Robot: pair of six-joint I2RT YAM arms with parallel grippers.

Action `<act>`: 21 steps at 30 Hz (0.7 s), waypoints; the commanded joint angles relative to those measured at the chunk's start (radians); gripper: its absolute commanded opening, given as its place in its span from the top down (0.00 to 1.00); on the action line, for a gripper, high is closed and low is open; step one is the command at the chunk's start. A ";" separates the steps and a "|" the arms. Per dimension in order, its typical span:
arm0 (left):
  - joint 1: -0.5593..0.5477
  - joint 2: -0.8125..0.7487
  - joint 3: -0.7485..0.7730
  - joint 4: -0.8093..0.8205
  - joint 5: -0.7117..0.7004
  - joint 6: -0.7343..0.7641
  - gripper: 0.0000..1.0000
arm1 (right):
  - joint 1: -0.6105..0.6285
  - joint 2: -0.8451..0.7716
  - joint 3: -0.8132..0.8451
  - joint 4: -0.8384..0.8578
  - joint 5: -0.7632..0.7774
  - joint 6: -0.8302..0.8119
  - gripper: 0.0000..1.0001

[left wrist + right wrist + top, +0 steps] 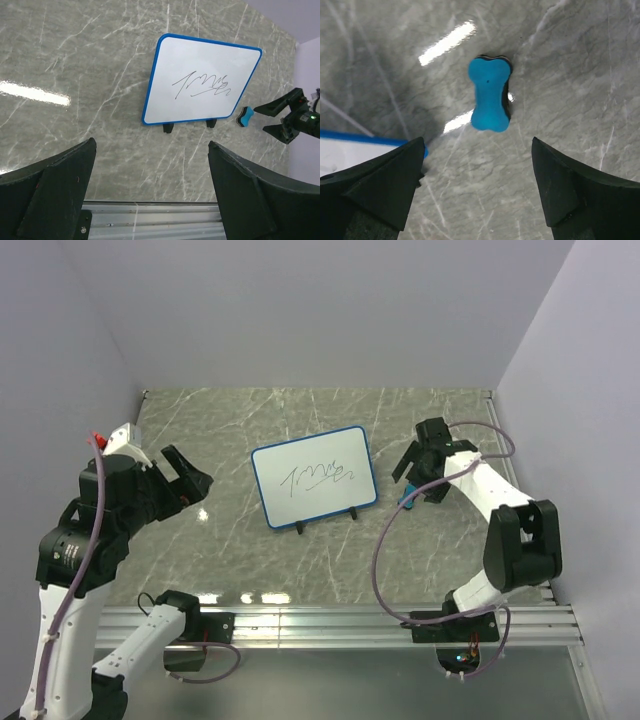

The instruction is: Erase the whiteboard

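Your right end effector (476, 150) hangs released above the eraser (490, 95), poised to grab it; the left end effector (151, 150), also released, hovers clear of the scribbled whiteboard (200, 60).

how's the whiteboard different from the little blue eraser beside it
The whiteboard is a wide flat rectangle; the eraser is a small bone-shaped block. The whiteboard is white with a blue frame and a dark scribble; the eraser is solid bright blue with a dark layer on one face. The whiteboard has small black feet at its near edge; the eraser has none. Both sit on the marble table, neither gripped.
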 commanded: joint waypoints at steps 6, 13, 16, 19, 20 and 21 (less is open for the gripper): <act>-0.004 -0.008 0.002 -0.036 0.043 0.032 0.01 | 0.003 0.104 0.040 0.055 0.059 0.000 0.16; -0.003 0.006 -0.006 -0.048 0.048 0.029 0.01 | -0.002 0.200 0.063 0.081 0.054 0.006 0.34; -0.003 0.017 -0.006 -0.053 0.046 0.029 0.02 | -0.010 0.228 0.052 0.095 0.051 0.017 0.43; -0.003 0.027 -0.004 -0.053 0.046 0.030 0.02 | -0.013 0.249 0.046 0.100 0.060 0.020 0.49; -0.004 0.029 -0.006 -0.053 0.045 0.032 0.02 | -0.014 0.257 0.043 0.101 0.064 0.022 0.51; -0.004 0.029 -0.007 -0.053 0.043 0.032 0.02 | -0.014 0.262 0.040 0.103 0.064 0.020 0.55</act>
